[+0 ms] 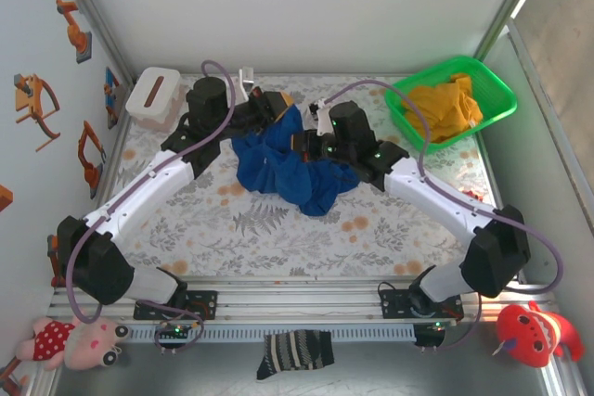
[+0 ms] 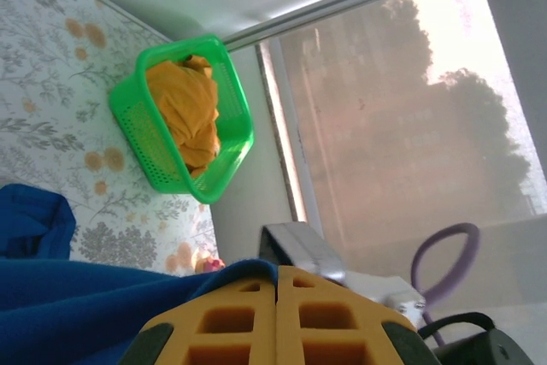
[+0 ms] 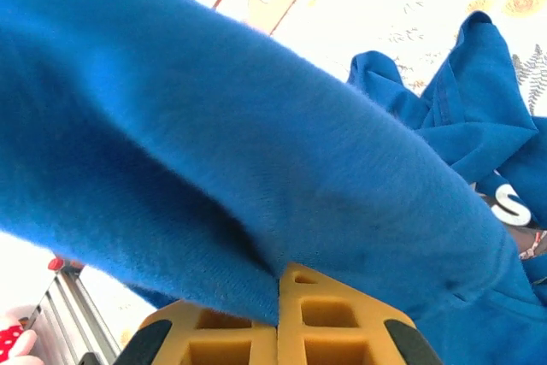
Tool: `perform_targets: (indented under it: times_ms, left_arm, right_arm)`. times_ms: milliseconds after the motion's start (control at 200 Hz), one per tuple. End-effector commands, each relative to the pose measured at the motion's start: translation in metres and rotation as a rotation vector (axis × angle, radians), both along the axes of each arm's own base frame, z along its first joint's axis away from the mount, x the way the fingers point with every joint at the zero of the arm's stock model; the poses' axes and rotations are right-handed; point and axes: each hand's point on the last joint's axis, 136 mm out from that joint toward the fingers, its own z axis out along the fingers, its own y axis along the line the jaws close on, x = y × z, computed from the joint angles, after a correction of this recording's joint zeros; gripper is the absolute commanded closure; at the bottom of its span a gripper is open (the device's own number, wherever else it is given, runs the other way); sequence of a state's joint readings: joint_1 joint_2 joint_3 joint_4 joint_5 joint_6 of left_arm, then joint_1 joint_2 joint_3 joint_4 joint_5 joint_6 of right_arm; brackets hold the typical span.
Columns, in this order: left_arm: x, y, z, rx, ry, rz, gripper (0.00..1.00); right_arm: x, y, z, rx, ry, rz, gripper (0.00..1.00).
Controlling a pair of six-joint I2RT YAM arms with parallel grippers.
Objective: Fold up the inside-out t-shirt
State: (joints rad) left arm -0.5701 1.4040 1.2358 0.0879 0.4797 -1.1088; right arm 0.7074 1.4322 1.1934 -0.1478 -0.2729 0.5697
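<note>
Blue t-shirt (image 1: pixel 278 169) lies bunched in a crumpled heap on the worktop (image 1: pixel 278 229), mid-width, closer to the far edge than the near one. Not flat, no clear fold lines, sleeves cannot be told apart in the top view.

Left claw (image 1: pixel 271 105) sits at the far-left side of the heap. In the left wrist view the left claw (image 2: pixel 276 297) is clenched, its yellow fingers (image 2: pixel 231 318) pressed together, with the blue cloth (image 2: pixel 102 305) running up to the tip, so it is grasping the t-shirt edge.

Right claw (image 1: pixel 306 143) is over the right side of the heap. In the right wrist view the right claw (image 3: pixel 278 301) is clenched too, and a thick fold of the t-shirt (image 3: pixel 256 151) drapes across the tip and is pinched in the seam. More cloth hangs at right with part of a white letter (image 3: pixel 504 204) showing.

Green basket (image 1: pixel 497 85) stands at the far-right corner, holding a yellow-orange garment (image 1: pixel 445 104), well apart from the t-shirt. The left wrist view shows the same basket (image 2: pixel 145 138) and garment (image 2: pixel 184 104).

White box (image 1: pixel 153 99) sits at the far-left corner. A striped sock (image 1: pixel 295 354) lies past the near edge, between the arm bases.
</note>
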Motion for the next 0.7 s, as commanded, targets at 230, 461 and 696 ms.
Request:
perform_targets:
  times_ms: [230,461,696]
  left_arm:
    - [0.049,0.044,-0.010,0.071,0.010,0.128,1.00]
    - [0.039,0.049,-0.006,0.113,-0.061,0.073,0.41]
    - [0.014,0.070,-0.055,0.257,-0.001,0.091,0.27]
  right_arm:
    - [-0.065,-0.001,0.072,0.209,-0.232,0.312,1.00]
    - [-0.036,-0.016,0.055,0.243,-0.175,0.226,1.00]
    - [-0.028,-0.026,0.048,0.260,-0.146,0.192,1.00]
